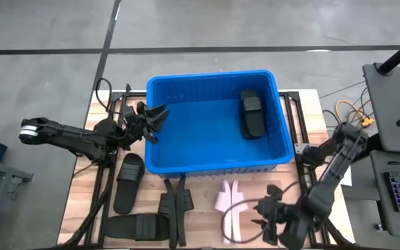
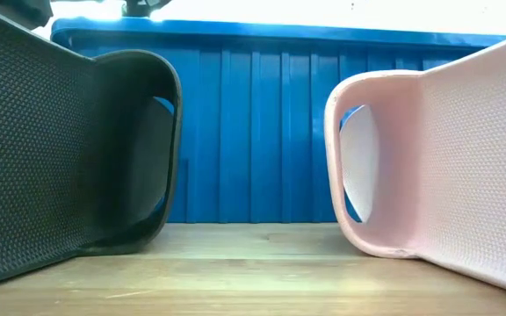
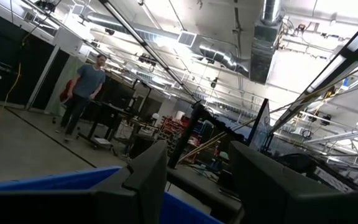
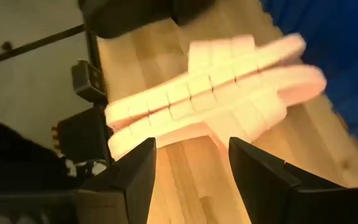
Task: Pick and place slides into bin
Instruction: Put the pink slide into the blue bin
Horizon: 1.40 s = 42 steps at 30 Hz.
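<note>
Two slides fill the low view's foreground: a black slide [image 2: 68, 149] with a finely dimpled matte surface on one side, a pink slide [image 2: 437, 158] with the same dimpled texture on the other, both standing on edge with their broad straps curving inward. Behind them rises the ribbed wall of the blue plastic bin [image 2: 253, 123]. No writing can be read anywhere.

From above, the bin [image 1: 207, 165] sits mid-desk and holds 1 black slide [image 1: 251, 113] near its right wall. The desk [image 1: 203, 222] is pale wood planks on a grey concrete floor [image 1: 47, 42]. More black slides [image 1: 129, 182] lie in front of the bin at left.

The right pincer [image 1: 266, 214] hovers low beside the pair of pink slides [image 1: 229, 208], fingers spread and grasping nothing; its wrist view shows the grooved pink soles [image 4: 216, 99] just beyond the fingertips. The left pincer [image 1: 151, 119] hangs over the bin's left rim, fingers apart, empty. Its wrist view shows a workshop with ceiling ducts [image 3: 229, 56] and a person [image 3: 82, 93] standing.
</note>
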Each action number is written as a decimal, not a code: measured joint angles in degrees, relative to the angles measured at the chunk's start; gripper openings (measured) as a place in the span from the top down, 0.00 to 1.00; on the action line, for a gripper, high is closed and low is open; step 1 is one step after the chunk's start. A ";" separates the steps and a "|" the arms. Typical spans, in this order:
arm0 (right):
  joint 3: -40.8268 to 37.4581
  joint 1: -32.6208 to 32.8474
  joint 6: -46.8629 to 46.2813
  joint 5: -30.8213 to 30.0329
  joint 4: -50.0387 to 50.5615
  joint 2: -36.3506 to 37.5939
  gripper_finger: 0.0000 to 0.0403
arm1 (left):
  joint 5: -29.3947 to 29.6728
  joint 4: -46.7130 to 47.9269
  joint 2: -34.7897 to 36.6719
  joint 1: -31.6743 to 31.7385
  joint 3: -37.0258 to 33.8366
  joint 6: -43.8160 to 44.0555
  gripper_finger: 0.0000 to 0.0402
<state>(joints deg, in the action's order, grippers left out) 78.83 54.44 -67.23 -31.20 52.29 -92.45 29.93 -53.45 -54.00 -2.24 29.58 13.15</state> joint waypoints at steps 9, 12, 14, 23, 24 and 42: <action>0.00 3.47 -20.46 -6.45 8.28 -8.69 0.48 | -0.83 0.00 0.00 -0.04 0.00 0.00 0.60; 0.00 3.58 -20.62 -6.49 8.88 -11.73 0.46 | -0.83 0.04 0.00 -0.07 0.00 -0.01 0.60; 0.00 3.55 -20.41 -6.54 8.85 -13.70 0.45 | -0.83 0.02 0.00 -0.07 0.00 0.00 0.60; 0.00 3.55 -24.59 -7.90 9.37 -20.20 0.43 | -0.81 0.02 0.00 -0.04 0.00 0.00 0.60; 0.00 3.54 -25.90 -8.11 9.30 -20.45 0.43 | -0.83 0.02 0.00 -0.04 0.00 0.00 0.60; -2.92 1.00 -27.23 -15.43 8.72 -21.20 0.44 | -0.81 0.04 0.00 -0.04 0.00 0.00 0.60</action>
<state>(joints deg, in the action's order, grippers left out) 75.90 55.44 -94.45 -46.63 61.01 -113.65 29.12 -53.42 -54.00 -2.28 29.58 13.15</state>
